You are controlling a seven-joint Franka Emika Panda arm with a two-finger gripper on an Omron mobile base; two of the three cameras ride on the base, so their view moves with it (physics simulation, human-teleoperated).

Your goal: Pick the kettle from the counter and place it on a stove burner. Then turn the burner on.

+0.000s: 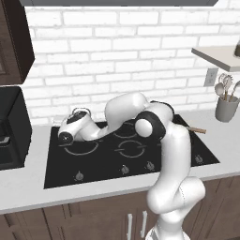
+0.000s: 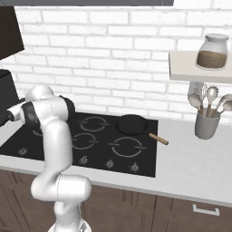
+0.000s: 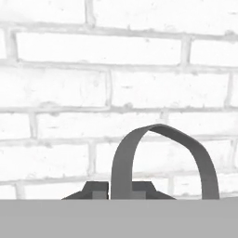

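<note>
I see the kettle's (image 3: 160, 158) thin grey arched handle pinched between my fingers (image 3: 120, 191), over the glossy black stove's (image 1: 101, 161) back-left corner. White brick wall (image 3: 116, 74) ahead; round dark pan (image 2: 132, 124) well right.

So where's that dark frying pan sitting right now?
The pan sits on the back right of the black cooktop in the right base view, its wooden handle pointing toward the grey utensil holder on the counter.

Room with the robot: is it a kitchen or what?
Yes, it looks like a kitchen. There's a black stove with knobs set in a pale counter, a pan sitting on it, and a pot of spoons by the white brick wall.
</note>
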